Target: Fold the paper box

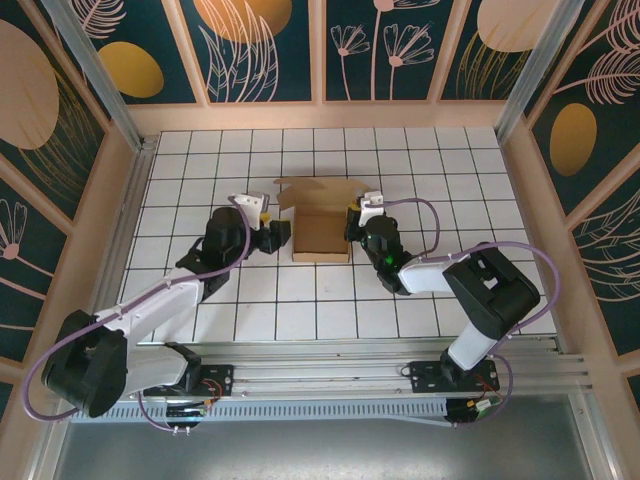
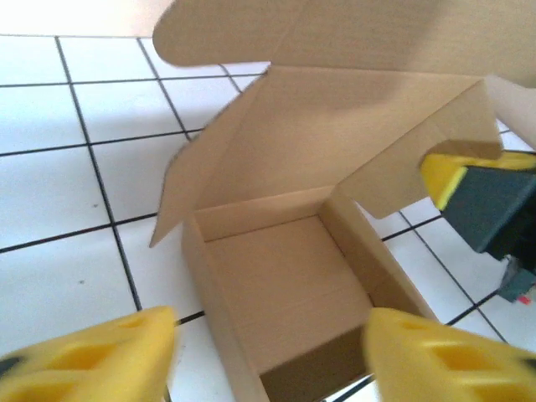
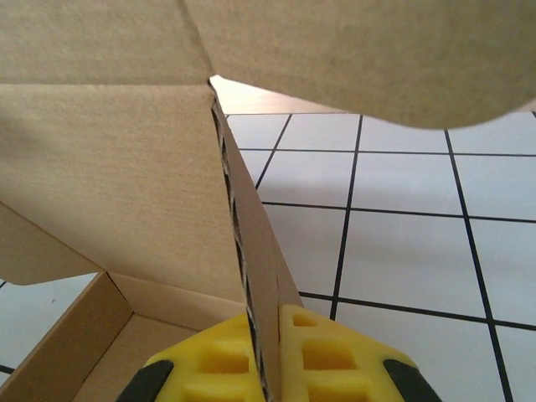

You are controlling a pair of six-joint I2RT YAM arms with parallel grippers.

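The right pincer [image 3: 268, 352] is clamped tight on an upright side flap [image 3: 251, 268] of the plain brown cardboard paper box [image 1: 320, 235]; in its own wrist view the cardboard edge runs straight down between the two yellow pads [image 3: 331, 343]. In the overhead view this right pincer [image 1: 356, 218] sits against the box's right edge, just right of centre frame. The left pincer [image 1: 272, 235] stands spread wide and holds nothing. It is just beside the box's left edge, and in its wrist view the left pincer [image 2: 268, 356] has its yellow fingertips [image 2: 117, 352] at the lower corners of the frame with the near corner of the box [image 2: 285, 268] between them, untouched as far as can be seen.

The box rests on the white counter with black grid lines [image 1: 450, 170], near the middle of the overhead frame.

By the look of it the task is well under way but not finished. The tray is formed: floor flat, and the walls seen in the left wrist view upright. The back panel rises above it with the rounded lid panel [image 2: 352, 33] at the top of the frame, not yet brought down. A second side flap [image 2: 197, 180] splays outward at centre left. What seems left is to turn both side flaps inward, lower the lid over the tray and tuck its front edge in
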